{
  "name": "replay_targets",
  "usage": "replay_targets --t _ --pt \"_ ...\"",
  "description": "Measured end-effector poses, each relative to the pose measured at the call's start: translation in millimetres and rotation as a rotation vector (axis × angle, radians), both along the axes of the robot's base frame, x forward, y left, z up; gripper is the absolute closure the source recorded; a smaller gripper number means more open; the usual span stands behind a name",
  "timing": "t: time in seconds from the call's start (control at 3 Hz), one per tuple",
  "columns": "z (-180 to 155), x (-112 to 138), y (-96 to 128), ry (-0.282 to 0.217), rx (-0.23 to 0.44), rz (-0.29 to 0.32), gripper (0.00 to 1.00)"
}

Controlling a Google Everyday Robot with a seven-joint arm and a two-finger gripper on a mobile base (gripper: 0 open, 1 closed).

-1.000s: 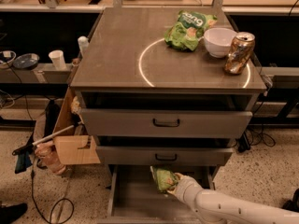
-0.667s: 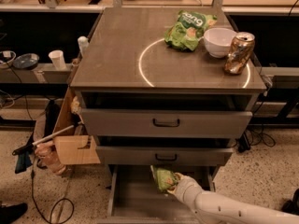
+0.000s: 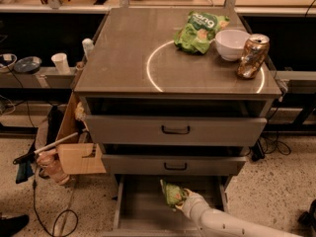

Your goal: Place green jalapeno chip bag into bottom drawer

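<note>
Drawer check. Found narrow, shallow grey metal bottom drawer (image 3: 136, 206) pulled open beneath two wider grey metal drawers with black curved handles (image 3: 175, 130). Saw pale two-finger gripper (image 3: 181, 203) reaching in from lower right on its white arm, clamped shut on dull olive-green glossy chip bag (image 3: 172, 192), which was held tilted over that drawer's tray, near its back. Noted brighter green chip bag (image 3: 200, 31), white round bowl (image 3: 233, 43) and dented copper-coloured can (image 3: 252, 56) up on grey cabinet top (image 3: 123, 58).
</note>
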State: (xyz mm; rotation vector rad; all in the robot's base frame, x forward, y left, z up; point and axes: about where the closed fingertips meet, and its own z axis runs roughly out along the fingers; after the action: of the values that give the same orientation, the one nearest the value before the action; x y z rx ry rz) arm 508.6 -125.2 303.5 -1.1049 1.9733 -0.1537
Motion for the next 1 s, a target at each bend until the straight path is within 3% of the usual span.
replay_targets --t 0.67,1.0 --pt "-61 -2 -1 0.078 -0.001 -0.027 1.00" --pt "-115 -9 -4 0.153 -0.011 -0.060 1.00"
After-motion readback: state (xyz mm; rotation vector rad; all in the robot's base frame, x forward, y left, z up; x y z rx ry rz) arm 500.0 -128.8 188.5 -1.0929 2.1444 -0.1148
